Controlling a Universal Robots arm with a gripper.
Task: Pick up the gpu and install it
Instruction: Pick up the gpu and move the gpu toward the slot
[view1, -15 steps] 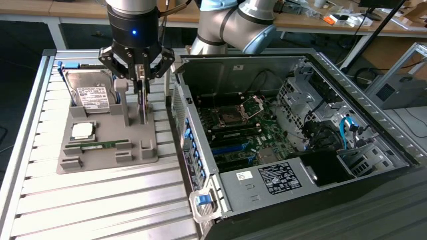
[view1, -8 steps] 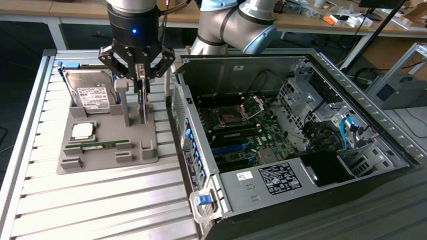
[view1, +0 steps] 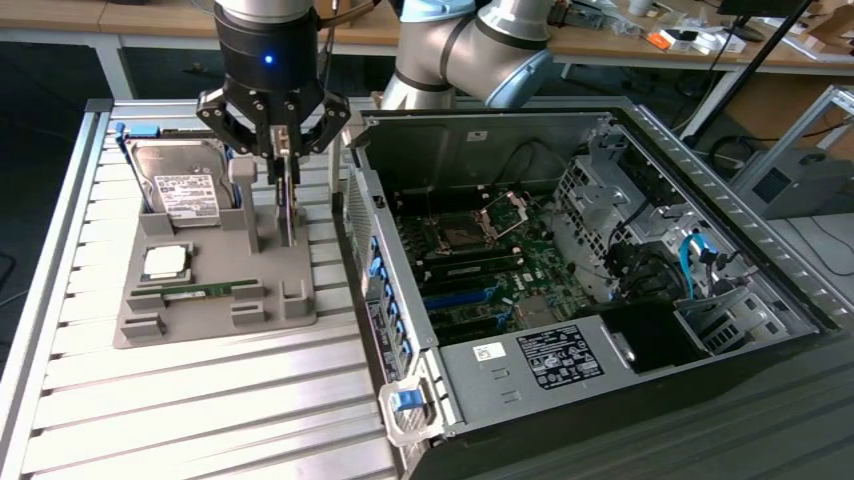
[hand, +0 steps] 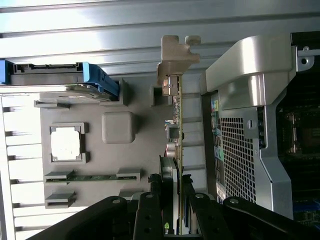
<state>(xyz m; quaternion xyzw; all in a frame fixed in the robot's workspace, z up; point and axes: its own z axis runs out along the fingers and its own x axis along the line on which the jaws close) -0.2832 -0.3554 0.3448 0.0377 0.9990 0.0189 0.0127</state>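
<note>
black hand (view1: 280, 158) grips upright gpu (view1: 286, 212) in holder (view1: 200, 316).

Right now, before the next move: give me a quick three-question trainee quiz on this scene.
1. True or false: the gpu is installed in the computer case.
2. What is the gripper closed on? A) the hard drive B) the gpu C) the RAM stick
3. In the exterior view, on which side of the tray does the computer case stand?

Key
1. False: the gpu stands on edge in the tray.
2. B.
3. The exterior view's right.
</note>
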